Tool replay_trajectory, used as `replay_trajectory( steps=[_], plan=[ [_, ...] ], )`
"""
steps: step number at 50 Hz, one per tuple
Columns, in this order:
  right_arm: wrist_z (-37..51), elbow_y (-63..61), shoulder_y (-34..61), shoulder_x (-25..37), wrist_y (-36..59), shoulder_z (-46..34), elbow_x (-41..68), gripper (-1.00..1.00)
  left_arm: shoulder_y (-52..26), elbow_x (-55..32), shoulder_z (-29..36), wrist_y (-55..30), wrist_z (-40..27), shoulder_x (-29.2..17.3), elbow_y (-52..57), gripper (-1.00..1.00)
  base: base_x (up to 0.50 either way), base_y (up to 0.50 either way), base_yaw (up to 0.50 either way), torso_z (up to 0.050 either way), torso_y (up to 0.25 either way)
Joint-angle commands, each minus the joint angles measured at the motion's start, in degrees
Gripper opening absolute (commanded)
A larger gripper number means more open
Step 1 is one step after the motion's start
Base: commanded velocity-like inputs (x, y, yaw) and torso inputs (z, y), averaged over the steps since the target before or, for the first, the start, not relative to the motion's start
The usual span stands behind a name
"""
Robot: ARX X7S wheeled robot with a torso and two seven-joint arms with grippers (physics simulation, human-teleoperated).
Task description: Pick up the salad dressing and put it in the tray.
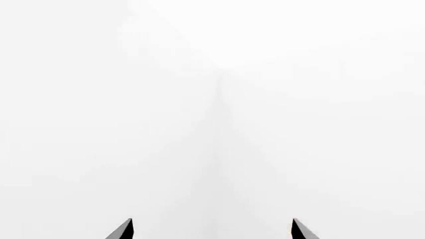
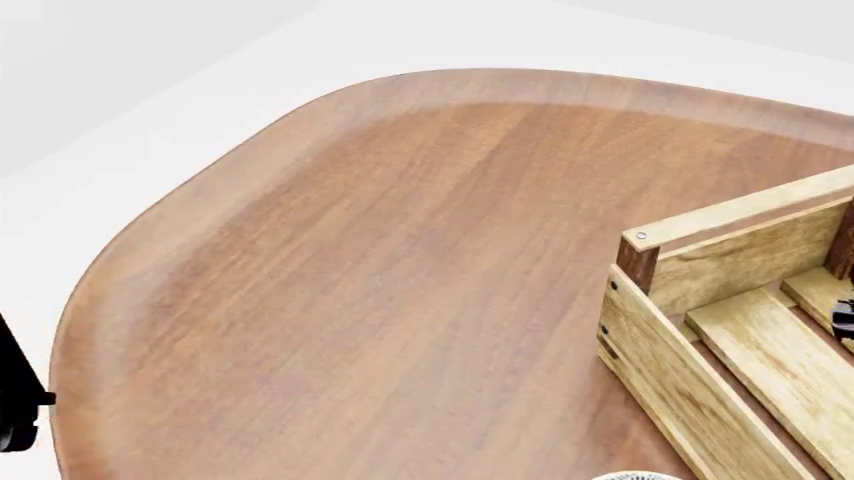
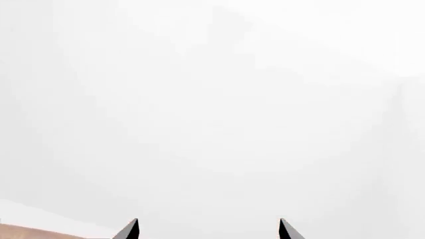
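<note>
Both arms face blank white space. The left jaws stand wide apart, nothing between them; the right jaws likewise spread and hold nothing (a sliver of desk shows beside one tip). The tray sits on the desk, away from both jaws. The salad dressing is out of sight.

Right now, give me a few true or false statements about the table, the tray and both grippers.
1. The tray sits at the table's right side in the head view. True.
2. The salad dressing stands on the table's middle. False: it shows in no view.
3. The left gripper has its fingertips apart with nothing between them. True.
4. The right gripper is clamped on a bowl. False: its fingertips are apart with nothing between them.
</note>
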Motion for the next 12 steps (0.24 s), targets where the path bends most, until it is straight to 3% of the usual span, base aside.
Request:
replay_trajectory(
  steps=[1, 12],
  plan=[
    [1.71, -14.1, -7.68, -1.47, -3.96, 4.36, 0.59, 1.0, 1.75, 0.63, -1.84, 8.2, 0.77, 1.0, -0.02, 1.0, 0.0, 0.0, 0.0, 0.0, 0.0],
    [2.32, -20.71, -13.15, -6.35, -13.46, 10.83, 5.46, 1.0, 2.44, 1.81, -2.22, 12.92, 1.25, 1.91, -1.64, 1.0, 0.0, 0.0, 0.0, 0.0, 0.0]
  ],
)
